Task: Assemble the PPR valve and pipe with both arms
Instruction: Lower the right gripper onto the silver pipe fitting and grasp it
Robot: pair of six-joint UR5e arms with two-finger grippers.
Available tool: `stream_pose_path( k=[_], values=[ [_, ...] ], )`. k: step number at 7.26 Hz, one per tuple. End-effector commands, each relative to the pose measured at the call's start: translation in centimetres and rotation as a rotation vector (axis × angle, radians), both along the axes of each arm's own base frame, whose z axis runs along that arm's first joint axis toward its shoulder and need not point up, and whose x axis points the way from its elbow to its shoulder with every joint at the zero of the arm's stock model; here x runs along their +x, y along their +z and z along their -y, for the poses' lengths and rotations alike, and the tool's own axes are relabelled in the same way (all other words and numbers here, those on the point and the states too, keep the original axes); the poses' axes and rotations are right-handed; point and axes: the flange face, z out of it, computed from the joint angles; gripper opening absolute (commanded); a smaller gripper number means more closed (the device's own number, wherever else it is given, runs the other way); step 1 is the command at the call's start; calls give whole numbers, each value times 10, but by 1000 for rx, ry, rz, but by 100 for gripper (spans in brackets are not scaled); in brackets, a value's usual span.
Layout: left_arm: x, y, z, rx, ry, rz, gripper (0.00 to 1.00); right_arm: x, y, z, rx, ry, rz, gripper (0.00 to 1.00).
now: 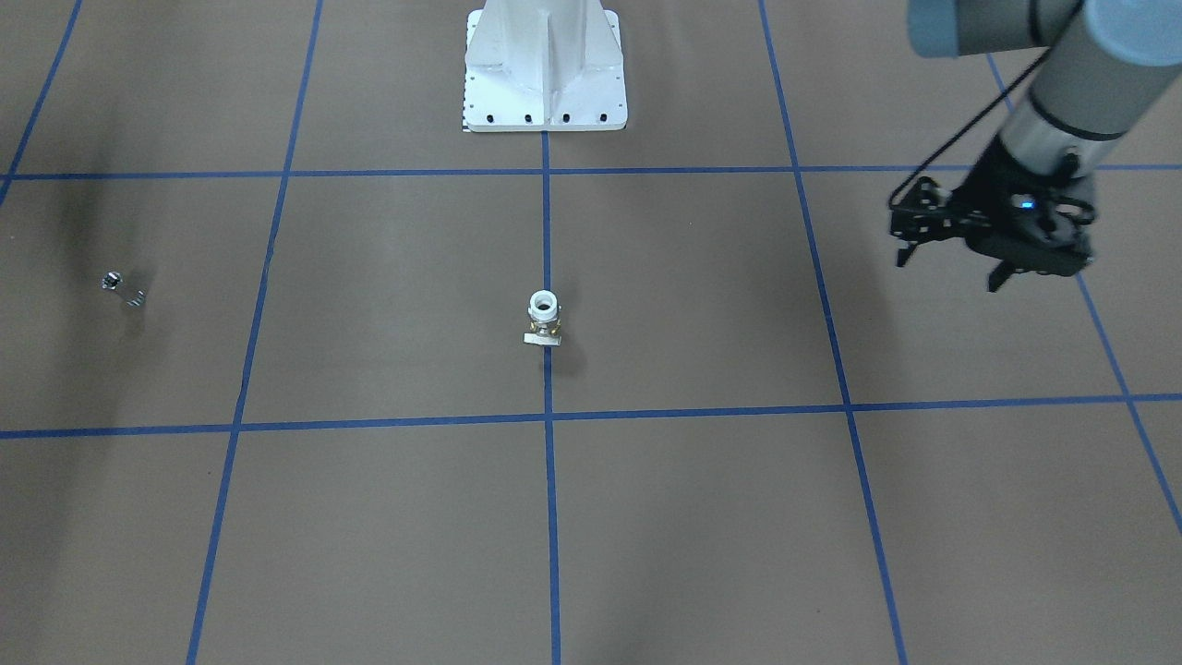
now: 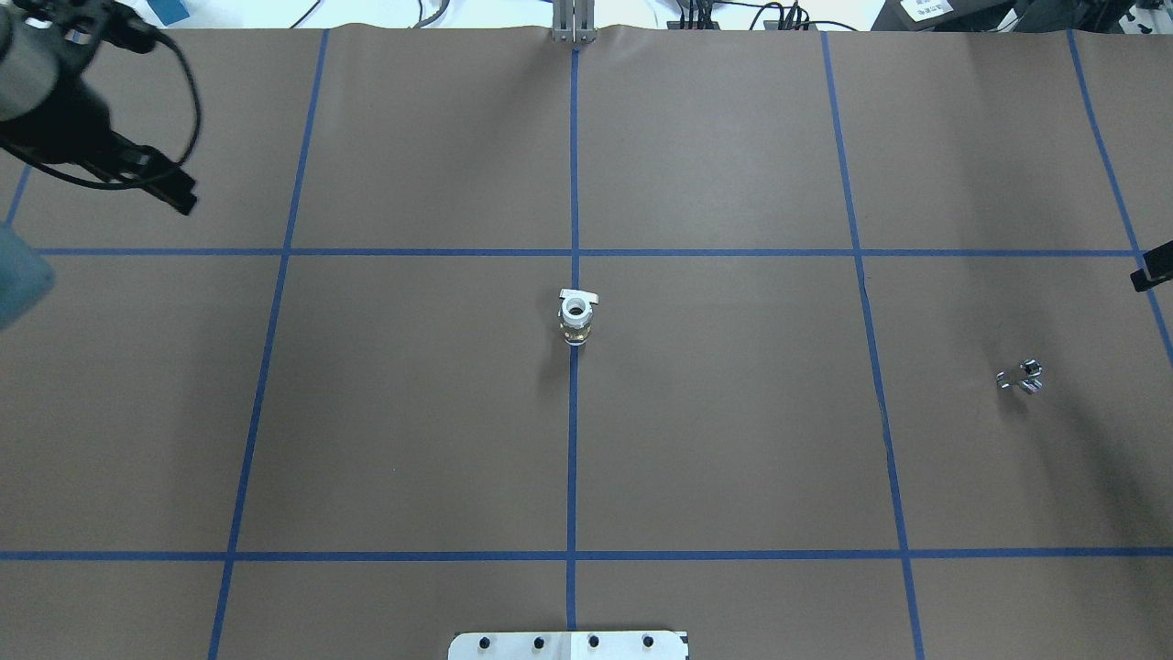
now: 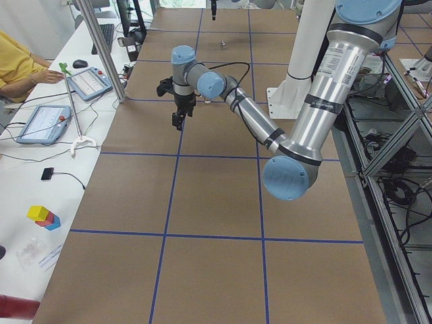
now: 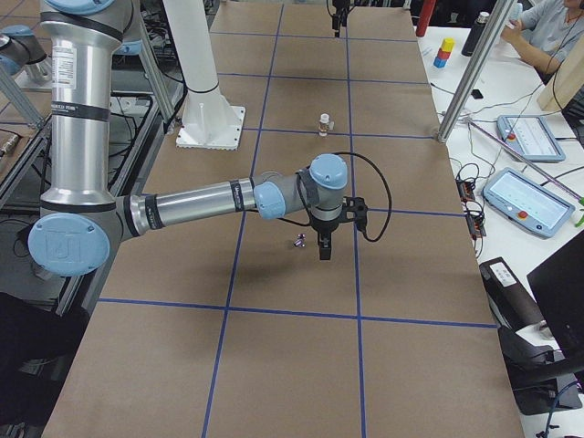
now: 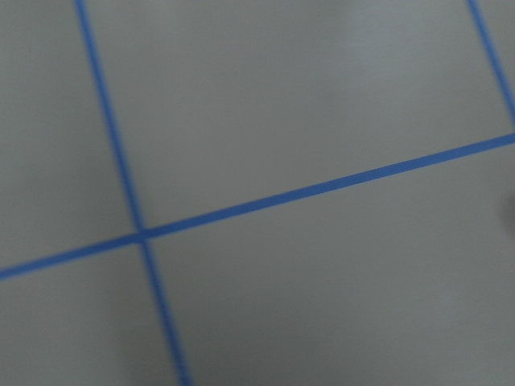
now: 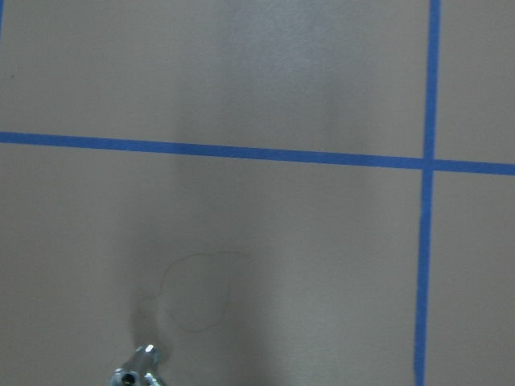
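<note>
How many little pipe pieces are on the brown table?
2. The PPR valve stands upright at the centre of the table; the tiny chrome pipe lies far off toward the robot's right. Nothing seems hidden.

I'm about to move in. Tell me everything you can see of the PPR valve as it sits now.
The PPR valve is a small fitting standing upright on the brown table, right on the centre blue tape line. Its white plastic round socket opens upward, and below it is a brass and silver metal middle. A flat pale tab sticks out on the side away from the robot. Only the table touches it; nothing grips it.
</note>
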Motion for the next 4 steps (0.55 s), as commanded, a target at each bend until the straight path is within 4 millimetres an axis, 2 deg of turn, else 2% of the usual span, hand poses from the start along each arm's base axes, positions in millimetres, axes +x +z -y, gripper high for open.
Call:
stream_pose_path(
  k=[1,2,4],
  values=[
    [-99,93,-2,62,125,31,99,-36,3,-17,39,-10,-20,100],
    [-105,107,-13,52,136,18,99,-56,1,-23,40,19,-1,100],
    [-106,110,-17,46,137,16,99,-91,7,-39,-1,38,-22,100]
  ],
)
